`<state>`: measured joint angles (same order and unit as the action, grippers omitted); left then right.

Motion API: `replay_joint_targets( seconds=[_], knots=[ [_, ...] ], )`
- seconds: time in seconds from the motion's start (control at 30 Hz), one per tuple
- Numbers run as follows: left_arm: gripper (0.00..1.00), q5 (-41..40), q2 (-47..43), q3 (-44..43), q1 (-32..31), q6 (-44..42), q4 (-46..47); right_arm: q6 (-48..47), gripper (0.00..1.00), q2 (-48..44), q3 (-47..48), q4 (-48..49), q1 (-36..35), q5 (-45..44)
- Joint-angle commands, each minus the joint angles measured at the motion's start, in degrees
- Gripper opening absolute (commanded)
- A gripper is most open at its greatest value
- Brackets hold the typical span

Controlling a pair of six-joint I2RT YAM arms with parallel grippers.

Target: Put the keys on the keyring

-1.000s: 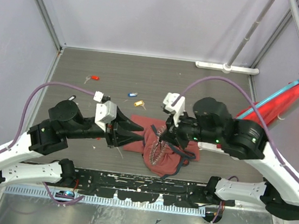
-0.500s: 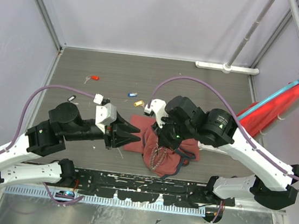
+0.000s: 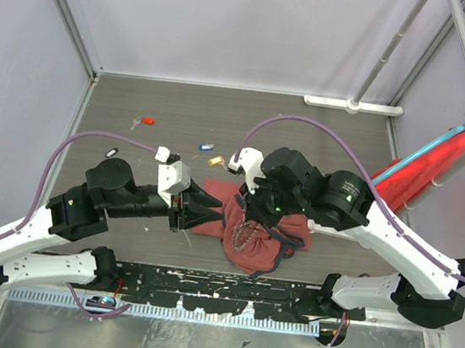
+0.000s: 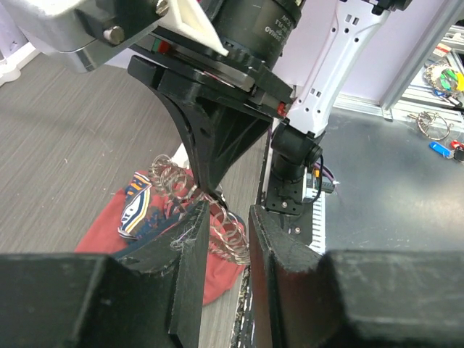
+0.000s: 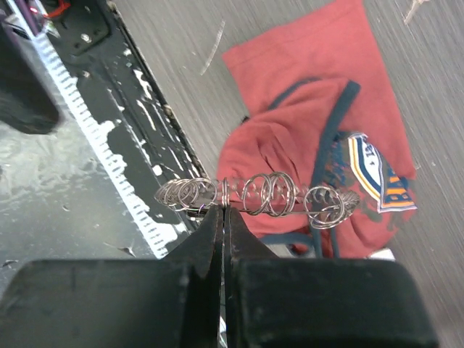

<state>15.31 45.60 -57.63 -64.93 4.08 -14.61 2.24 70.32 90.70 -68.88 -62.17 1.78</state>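
Note:
The keyring (image 3: 245, 236), a thin wire ring fringed with small silvery rings, hangs from my right gripper (image 3: 249, 217) above the dark-red cloth bag (image 3: 268, 242). In the right wrist view the right gripper (image 5: 223, 208) is shut on the keyring (image 5: 272, 194) at its wire. My left gripper (image 3: 214, 209) is open and empty, just left of the ring. In the left wrist view the keyring (image 4: 217, 217) shows between and beyond its open fingers (image 4: 194, 225). Loose keys lie on the table behind: red (image 3: 146, 120), blue (image 3: 206, 146), yellow (image 3: 215, 161), black (image 3: 111, 152).
The dark-red bag (image 5: 304, 138) lies crumpled at the table's near middle. A black rail (image 3: 227, 288) and a metal ledge run along the near edge. A red cloth on a teal pole (image 3: 424, 168) leans at the right wall. A white pipe base (image 3: 351, 105) sits at the back.
The right arm lowered the hanging keyring over the bag. The left gripper sank a little, still beside the ring.

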Motion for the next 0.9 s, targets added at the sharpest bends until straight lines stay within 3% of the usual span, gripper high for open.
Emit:
replay_joint_targets(
  seconds=[0.0, 0.07, 0.2, 0.47, 0.87],
  knots=[
    [0.35, -0.11, -0.03, -0.95, -0.04, -0.74, -0.47, 2.14, 0.01, -4.67, -1.22, 10.24, -0.29, 1.63],
    [0.34, -0.17, 0.06, -1.00, -0.07, -0.74, -0.37, 3.34, 0.01, -3.55, -0.42, 5.51, -0.21, -10.33],
    [0.34, -0.30, 0.63, -1.00, -0.05, -0.65, -0.35, 3.06, 0.01, -6.53, -3.64, 13.23, -0.27, 1.55],
    [0.34, -0.87, 3.30, -1.44, -0.06, 0.04, -1.58, 5.66, 0.01, -12.18, -6.24, 18.62, -0.23, -4.46],
    [0.38, 0.57, 7.03, -3.62, -0.19, -0.20, -1.17, 8.44, 0.01, -11.97, -4.03, 19.68, -0.23, -6.90]
  ],
)
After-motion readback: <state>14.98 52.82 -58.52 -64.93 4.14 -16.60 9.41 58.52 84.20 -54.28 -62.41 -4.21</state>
